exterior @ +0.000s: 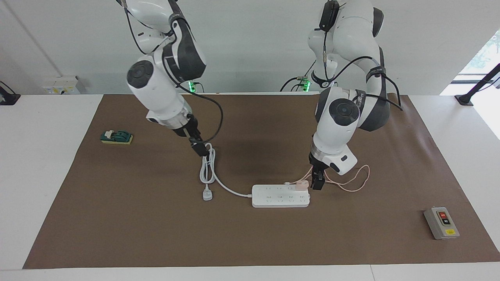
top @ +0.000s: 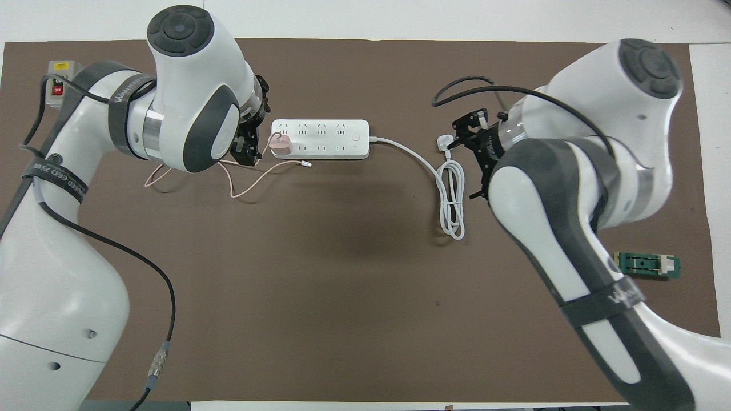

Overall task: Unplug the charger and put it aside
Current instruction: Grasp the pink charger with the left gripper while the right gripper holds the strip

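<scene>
Left gripper (exterior: 317, 182): jaws wide, holding nothing, well above the table near the charger at the power strip's end toward the left arm.
Right gripper (exterior: 200, 148): waits over the white cord's coil (exterior: 207, 168); jaws open, empty.
Power strip (exterior: 280, 196): long axis runs between the arms' ends of the tabletop.
Charger (exterior: 302, 185): still plugged into the strip's end socket, pink cable (exterior: 353, 183) trailing toward the left arm, which is nearer.

One high camera faces the robots, another looks steeply down; both share the brown mat (exterior: 156, 218)
</scene>
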You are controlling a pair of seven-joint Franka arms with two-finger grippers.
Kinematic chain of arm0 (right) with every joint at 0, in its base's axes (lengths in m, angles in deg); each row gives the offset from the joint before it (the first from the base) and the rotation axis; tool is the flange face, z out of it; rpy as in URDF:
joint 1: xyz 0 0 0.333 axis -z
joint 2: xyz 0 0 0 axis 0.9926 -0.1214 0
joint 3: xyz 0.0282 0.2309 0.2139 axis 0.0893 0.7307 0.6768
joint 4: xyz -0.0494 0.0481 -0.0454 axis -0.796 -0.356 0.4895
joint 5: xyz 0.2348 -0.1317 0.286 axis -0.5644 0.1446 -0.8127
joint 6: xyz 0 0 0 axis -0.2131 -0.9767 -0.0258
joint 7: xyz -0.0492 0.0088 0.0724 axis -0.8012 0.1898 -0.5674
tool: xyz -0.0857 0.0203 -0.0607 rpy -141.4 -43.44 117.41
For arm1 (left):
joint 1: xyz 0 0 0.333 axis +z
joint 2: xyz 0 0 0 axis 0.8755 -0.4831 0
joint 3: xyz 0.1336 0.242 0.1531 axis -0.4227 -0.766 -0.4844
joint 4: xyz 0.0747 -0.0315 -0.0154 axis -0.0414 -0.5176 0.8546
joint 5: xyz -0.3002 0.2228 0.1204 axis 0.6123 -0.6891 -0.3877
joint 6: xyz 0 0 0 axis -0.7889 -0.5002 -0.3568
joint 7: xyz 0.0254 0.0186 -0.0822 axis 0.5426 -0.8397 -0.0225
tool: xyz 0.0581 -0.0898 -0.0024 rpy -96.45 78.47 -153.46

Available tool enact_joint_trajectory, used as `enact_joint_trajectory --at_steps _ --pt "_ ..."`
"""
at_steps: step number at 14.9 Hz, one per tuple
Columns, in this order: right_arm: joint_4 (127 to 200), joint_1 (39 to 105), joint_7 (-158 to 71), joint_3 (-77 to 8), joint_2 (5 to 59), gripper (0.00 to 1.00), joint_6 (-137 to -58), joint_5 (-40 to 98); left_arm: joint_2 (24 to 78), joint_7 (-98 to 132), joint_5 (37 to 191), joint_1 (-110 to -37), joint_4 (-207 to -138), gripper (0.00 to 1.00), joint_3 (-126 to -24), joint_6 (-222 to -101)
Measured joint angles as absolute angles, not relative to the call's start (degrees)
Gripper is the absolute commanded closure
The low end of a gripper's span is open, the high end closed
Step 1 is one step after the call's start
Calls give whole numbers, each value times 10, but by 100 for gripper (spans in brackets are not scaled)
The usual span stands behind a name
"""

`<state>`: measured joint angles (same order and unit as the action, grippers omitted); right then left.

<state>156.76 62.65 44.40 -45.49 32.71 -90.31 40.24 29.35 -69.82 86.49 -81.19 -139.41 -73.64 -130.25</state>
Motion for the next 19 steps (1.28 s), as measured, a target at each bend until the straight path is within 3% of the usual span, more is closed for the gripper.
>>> enact_joint_trajectory --at_steps 8,14,16,17,19 --pt "1537 577 489 -454 191 0 -1061 296 254 -741 837 -834 -1394 0 -738 -1349" --pt "1464 572 498 -458 122 0 -1076 291 251 -741 819 -834 -1401 0 -739 -1349" --pt "1446 572 500 -458 101 0 -1076 287 250 -741 816 -834 -1401 7 -739 -1349" --pt "1431 571 506 -458 88 0 -1076 278 249 -741 816 -834 -1401 17 -739 -1349" --pt "1400 571 516 -458 63 0 -1075 267 249 -741 815 -834 -1401 47 -739 -1349"
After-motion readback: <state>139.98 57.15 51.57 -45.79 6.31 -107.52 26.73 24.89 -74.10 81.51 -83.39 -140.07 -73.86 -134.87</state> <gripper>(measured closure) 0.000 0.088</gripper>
